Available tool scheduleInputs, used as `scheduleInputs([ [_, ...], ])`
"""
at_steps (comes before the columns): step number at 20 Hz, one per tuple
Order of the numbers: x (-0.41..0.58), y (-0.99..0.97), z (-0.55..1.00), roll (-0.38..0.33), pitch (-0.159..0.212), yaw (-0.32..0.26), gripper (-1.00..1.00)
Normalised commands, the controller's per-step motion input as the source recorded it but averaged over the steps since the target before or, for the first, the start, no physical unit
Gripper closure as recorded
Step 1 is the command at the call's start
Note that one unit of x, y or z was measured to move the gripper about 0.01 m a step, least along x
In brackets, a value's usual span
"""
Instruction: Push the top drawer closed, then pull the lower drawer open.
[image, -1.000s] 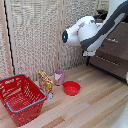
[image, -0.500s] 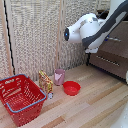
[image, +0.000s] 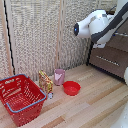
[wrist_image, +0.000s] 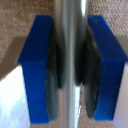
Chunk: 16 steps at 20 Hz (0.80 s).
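The dark cabinet sits at three o'clock in the exterior view, its lower drawer under the top drawer, which the white arm partly hides. In the wrist view the gripper has its blue fingers clamped on a slim silver handle; which drawer's, I cannot tell.

Exterior view faces the room from afar; wrist view sits close behind the gripper.

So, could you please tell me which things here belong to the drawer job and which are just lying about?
Job: top drawer, lower drawer, tool closed on a handle.
Lying about: basket, bowl, cup, packet.
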Motion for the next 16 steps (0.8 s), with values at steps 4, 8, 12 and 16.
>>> scheduleInputs([
  [4, -0.094, -0.69, 0.1, -0.093, -0.036, 0.019, 1.0],
  [8, -0.08, -0.2, 0.06, -0.12, -0.025, 0.033, -1.0],
  [12, -0.021, 0.19, 0.13, -0.074, -0.041, 0.003, -1.0],
  [16, -0.001, 0.54, 0.01, -0.103, -0.05, 0.0, -1.0],
])
